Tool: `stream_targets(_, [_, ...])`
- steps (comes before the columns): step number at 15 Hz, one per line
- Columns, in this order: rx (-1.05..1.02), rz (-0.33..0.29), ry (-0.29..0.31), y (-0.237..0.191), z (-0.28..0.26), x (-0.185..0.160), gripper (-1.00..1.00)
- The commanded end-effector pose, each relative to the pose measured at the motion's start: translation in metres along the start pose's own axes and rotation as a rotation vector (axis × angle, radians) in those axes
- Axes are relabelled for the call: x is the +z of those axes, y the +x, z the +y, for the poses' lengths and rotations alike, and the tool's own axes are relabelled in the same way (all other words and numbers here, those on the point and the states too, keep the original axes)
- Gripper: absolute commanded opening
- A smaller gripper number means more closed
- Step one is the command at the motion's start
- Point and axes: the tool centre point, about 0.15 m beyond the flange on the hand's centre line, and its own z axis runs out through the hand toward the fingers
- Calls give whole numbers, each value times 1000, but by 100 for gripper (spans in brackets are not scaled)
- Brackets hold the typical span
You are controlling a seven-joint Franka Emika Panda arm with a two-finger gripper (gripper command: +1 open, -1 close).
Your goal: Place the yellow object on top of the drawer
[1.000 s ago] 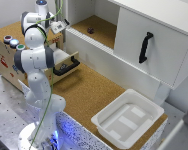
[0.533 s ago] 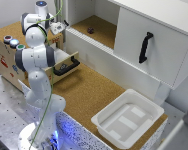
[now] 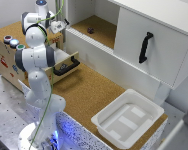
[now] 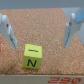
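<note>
In the wrist view a yellow cube (image 4: pixel 31 56) with dark markings lies on a brown cork-like surface. My gripper (image 4: pixel 38 45) is open above it, one finger (image 4: pixel 7 29) on each side, not touching it. In the exterior view the gripper (image 3: pixel 58 26) hangs over the back of the light-brown wooden drawer unit (image 3: pixel 5 57), which has round buttons (image 3: pixel 13 41) on top. Its drawer front with the black bar handle (image 3: pixel 67 65) is pulled out. The cube is hidden by the arm in the exterior view.
A white plastic tub (image 3: pixel 128 119) stands on the cork table at the exterior view's lower right. A large white cabinet door with a black handle (image 3: pixel 145 47) is at the right. A small dark object (image 3: pixel 90 30) lies in the open compartment behind.
</note>
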Motion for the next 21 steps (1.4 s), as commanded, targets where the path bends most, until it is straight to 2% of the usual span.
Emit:
stream_targets(1, [3,0,16,-5,0,-23,100])
stream_targets(14, [3,0,16,-5,0,-23,100])
stream_targets(15, [0,1,-15,-3,-3,-19,100])
stream_targets(16, [-58,-56,-16,1,-6,-21,100])
stream_targets(18, [-130,-134,24,16,-19,-33,100])
stream_targets(21, [-222,-203,103,37,-49,-45,100])
